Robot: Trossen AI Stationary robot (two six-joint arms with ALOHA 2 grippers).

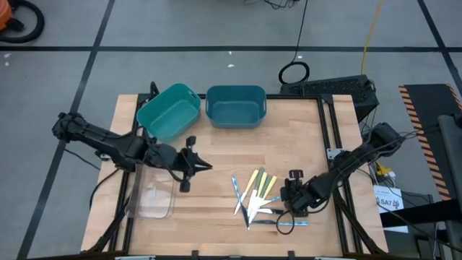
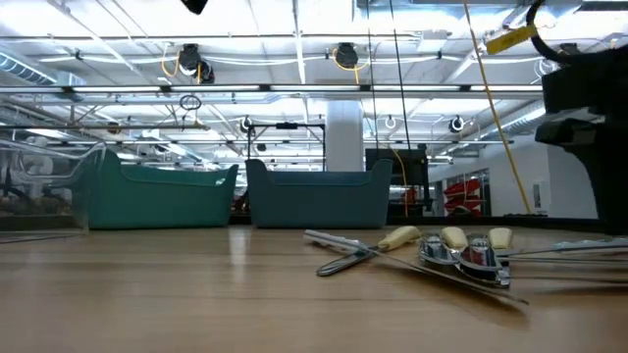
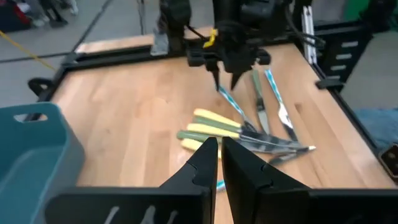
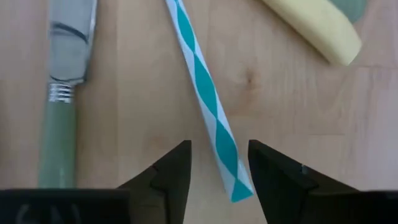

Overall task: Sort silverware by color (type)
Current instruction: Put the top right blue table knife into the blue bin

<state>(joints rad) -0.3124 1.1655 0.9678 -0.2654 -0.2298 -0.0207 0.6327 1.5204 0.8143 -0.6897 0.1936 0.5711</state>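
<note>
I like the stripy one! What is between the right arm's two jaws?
The end of a teal-and-white striped handle lies on the bare wood between the right gripper's open jaws, untouched. The right wrist view shows it.

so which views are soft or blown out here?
Low view: the near table is soft, ceiling lights glare, and the knife blades glint. Left wrist view: its own left claw and the teal bin are blurred. Right wrist view: the striped handle is sharp, with even light.
</note>
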